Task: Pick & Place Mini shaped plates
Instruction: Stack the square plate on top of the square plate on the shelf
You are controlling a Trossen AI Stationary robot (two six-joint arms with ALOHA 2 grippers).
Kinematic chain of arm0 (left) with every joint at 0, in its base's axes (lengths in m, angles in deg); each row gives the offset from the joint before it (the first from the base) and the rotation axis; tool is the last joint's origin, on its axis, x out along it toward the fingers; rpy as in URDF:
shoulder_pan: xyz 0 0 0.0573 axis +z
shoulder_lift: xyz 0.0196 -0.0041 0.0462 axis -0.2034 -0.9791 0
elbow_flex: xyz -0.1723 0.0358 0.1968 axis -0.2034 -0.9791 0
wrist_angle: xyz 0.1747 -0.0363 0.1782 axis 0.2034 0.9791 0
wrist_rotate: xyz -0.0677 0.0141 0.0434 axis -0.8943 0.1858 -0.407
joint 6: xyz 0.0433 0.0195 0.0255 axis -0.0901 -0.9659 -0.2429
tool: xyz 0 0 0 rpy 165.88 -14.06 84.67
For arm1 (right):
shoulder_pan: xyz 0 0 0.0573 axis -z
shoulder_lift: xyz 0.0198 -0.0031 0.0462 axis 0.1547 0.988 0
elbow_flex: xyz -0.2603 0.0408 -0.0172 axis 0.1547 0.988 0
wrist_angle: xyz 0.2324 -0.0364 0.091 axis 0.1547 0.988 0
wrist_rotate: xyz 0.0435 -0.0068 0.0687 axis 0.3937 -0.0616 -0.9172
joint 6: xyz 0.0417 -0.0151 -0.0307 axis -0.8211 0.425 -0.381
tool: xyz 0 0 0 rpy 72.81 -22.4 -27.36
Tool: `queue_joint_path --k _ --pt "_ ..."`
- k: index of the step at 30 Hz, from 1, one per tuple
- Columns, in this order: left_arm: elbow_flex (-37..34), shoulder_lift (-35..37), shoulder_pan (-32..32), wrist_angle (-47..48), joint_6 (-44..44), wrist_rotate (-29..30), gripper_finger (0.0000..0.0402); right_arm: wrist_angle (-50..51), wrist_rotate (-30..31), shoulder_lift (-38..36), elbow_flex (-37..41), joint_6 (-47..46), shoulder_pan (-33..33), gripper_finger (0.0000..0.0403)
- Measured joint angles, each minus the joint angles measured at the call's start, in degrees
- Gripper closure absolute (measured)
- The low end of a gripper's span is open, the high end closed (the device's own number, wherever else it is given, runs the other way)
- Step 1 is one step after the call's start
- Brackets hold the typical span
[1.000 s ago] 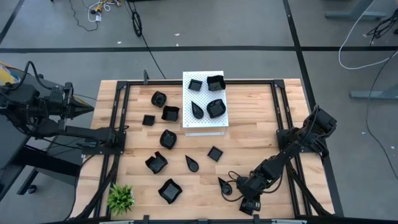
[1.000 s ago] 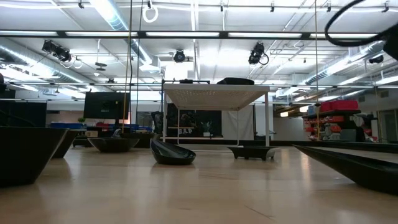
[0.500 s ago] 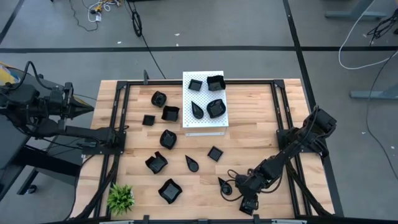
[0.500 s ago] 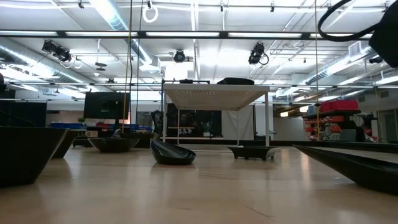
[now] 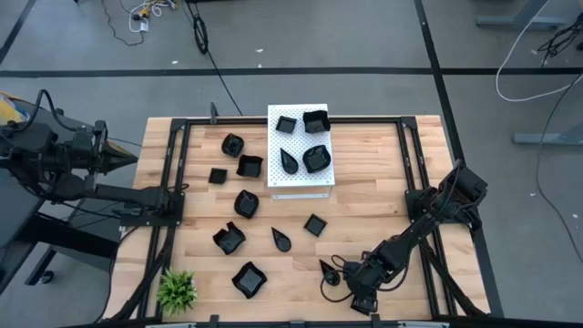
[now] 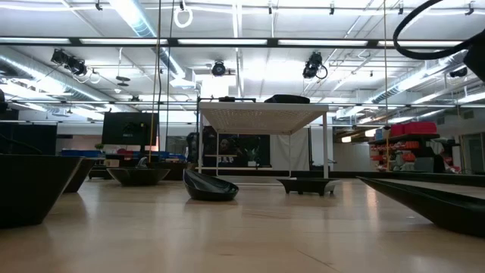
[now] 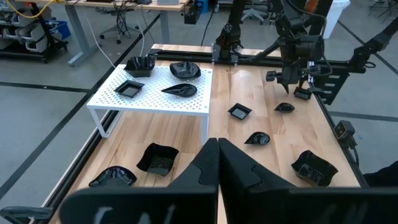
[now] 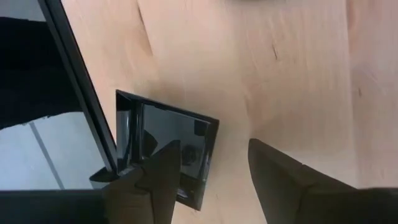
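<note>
My right gripper (image 5: 362, 302) is low at the near edge of the table (image 5: 373, 196), and its two fingers (image 8: 158, 180) stand apart with nothing between them. Just under them lies a small square plate (image 8: 171, 146) (glossy black, with a raised rim); it sits beside the dark frame rail (image 8: 81, 87), its sides at a slant to that rail, and one finger is over its edge. A square has no long axis. Near my gripper rests a teardrop plate (image 5: 326, 267), its tip pointing away from the gripper toward the white perforated board (image 5: 299, 146). That board carries four of the mini plates. The others are spread on the wood, left of the middle. My left gripper (image 5: 123, 157) waits off the left side with fingers together.
</note>
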Motion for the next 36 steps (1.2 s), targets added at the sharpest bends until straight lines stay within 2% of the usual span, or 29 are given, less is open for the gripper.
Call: queue_joint_path --k 29,36 --pt "0.0 0.0 0.0 0.01 0.0 0.0 0.0399 0.66 -0.33 1.29 -0.15 -2.87 -0.2 0.0213" --pt "-0.01 -0.01 0.0 0.02 0.0 -0.01 0.0399 0.68 -1.2 1.38 -0.03 -2.97 -0.09 0.0253"
